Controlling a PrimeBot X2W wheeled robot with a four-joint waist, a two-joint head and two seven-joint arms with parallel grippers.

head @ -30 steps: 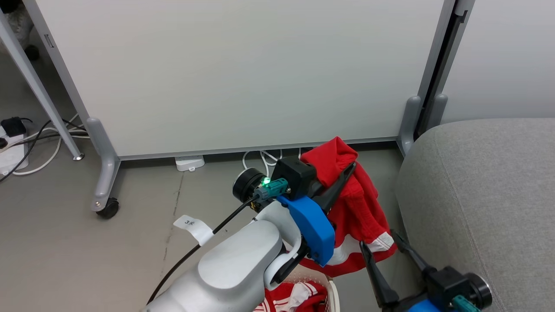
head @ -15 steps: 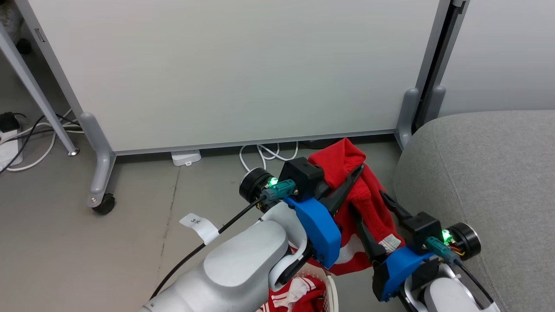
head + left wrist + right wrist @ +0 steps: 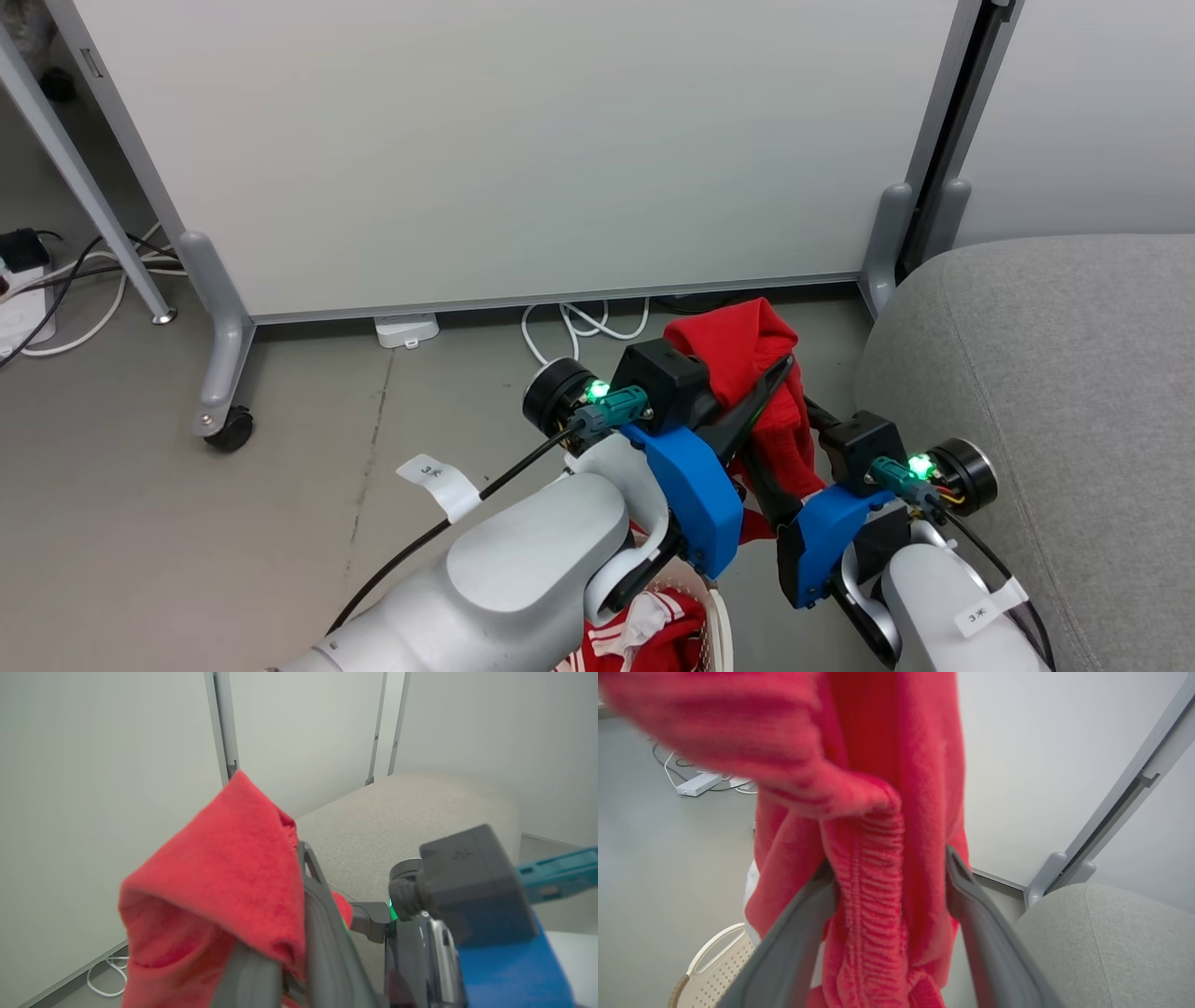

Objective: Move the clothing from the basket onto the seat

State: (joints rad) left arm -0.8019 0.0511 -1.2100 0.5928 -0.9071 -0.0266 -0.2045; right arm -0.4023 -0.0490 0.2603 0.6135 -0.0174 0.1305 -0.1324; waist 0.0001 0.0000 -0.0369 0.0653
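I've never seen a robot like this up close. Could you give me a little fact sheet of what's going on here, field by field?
left gripper: shut on the red garment, holding it up off the floor
right gripper: open, one finger on either side of the hanging cloth
red garment: dangling from the left gripper, between basket and seat
striped garment: lying in the basket
basket: low down, under the left arm
seat: grey cushion on the robot's right, beside the held garment
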